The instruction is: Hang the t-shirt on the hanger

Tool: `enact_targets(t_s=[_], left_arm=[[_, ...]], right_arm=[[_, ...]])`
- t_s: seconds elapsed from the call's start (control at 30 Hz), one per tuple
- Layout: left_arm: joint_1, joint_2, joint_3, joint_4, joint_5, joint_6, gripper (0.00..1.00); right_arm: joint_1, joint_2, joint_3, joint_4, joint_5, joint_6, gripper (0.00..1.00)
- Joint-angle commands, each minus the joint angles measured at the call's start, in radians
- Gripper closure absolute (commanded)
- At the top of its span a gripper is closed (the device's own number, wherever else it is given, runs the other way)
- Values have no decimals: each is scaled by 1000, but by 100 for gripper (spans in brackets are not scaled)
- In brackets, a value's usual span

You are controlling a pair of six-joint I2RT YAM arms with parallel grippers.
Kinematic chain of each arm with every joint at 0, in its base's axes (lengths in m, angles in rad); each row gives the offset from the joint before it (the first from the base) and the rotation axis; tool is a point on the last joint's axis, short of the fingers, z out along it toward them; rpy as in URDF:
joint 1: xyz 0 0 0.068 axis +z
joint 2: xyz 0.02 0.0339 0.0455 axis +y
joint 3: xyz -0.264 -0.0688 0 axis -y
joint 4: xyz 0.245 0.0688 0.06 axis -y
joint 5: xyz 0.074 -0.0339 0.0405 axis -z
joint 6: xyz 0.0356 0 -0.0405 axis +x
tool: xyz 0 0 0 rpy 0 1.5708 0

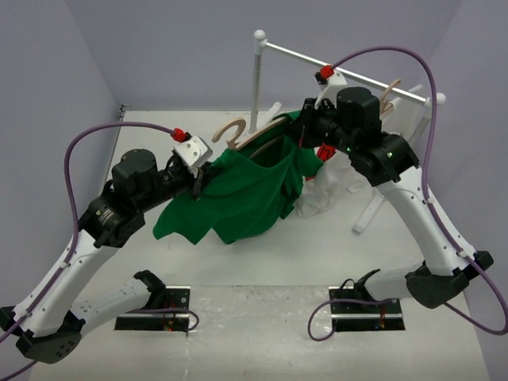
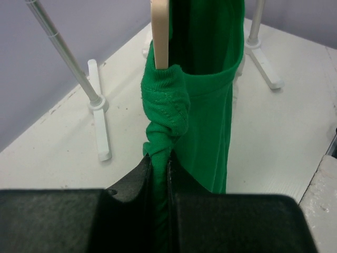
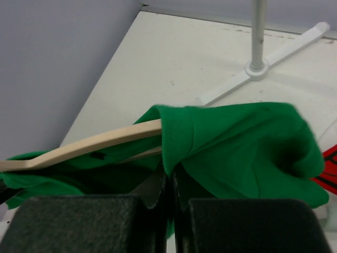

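Two spots on the green t-shirt (image 1: 246, 194) are pinched tight by the left end effector (image 2: 160, 162) and right end effector (image 3: 169, 180), with the hanger (image 3: 95, 143) lodged inside.

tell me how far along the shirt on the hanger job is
Partly done: the hanger already has one wooden arm inside the green shirt. In hand: the left gripper and right gripper are both shut on shirt fabric, holding it up. To do: the shirt hangs bunched and lopsided, so it needs spreading evenly over the hanger.
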Motion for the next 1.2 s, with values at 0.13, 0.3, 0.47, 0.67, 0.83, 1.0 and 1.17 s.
enact_targets(t_s=[0.13,0.3,0.47,0.67,0.83,1.0,1.17], left_arm=[[3,29,-32,171,80,-42,100],[11,42,-77,208,50,-35,100],[20,91,-94,227,61,-51,100],[33,75,-94,225,40,-71,100],[92,79,-44,163,118,-44,100],[160,115,-7,166,434,-23,100],[161,196,43,104,704,52,100]], right_arm=[[124,82,126,15,-90,-28,99],[124,30,70,48,-157,-83,93],[113,-24,-9,39,-240,-179,91],[0,-117,-128,3,-162,-180,47],[-58,-242,-199,2,-163,-259,26],[-61,-269,-190,3,-122,-344,25],[-61,-340,-295,88,-359,-721,28]])
